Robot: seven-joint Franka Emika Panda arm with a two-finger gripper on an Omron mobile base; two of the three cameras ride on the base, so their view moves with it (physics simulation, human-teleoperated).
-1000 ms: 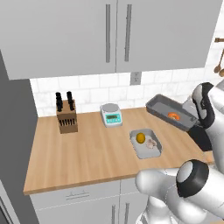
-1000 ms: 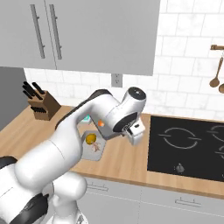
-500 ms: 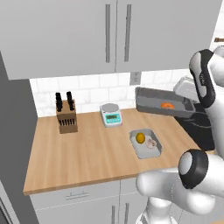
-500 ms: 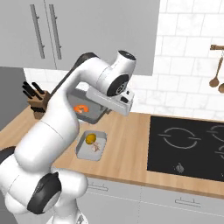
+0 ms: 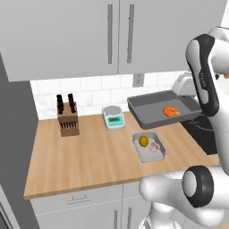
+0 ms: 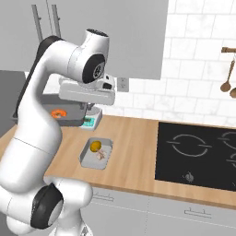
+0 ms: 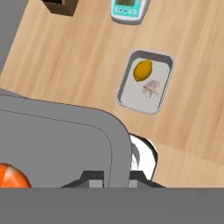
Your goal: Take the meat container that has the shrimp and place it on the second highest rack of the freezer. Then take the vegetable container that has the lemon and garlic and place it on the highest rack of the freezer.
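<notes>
jaws clamped on meat container (image 5: 157,109) rim, raised above counter (image 5: 89,152); shrimp (image 5: 170,111) inside

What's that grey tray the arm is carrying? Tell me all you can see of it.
The grey tray is a shallow rectangular pan with rounded corners and a raised rim; it looks like dull metal or plastic. It hangs in the air above the wooden counter, roughly level, touching nothing below. One small curled orange shrimp lies inside, far smaller than the tray. The gripper is shut on its rim at one end, as the hand view shows.
</notes>
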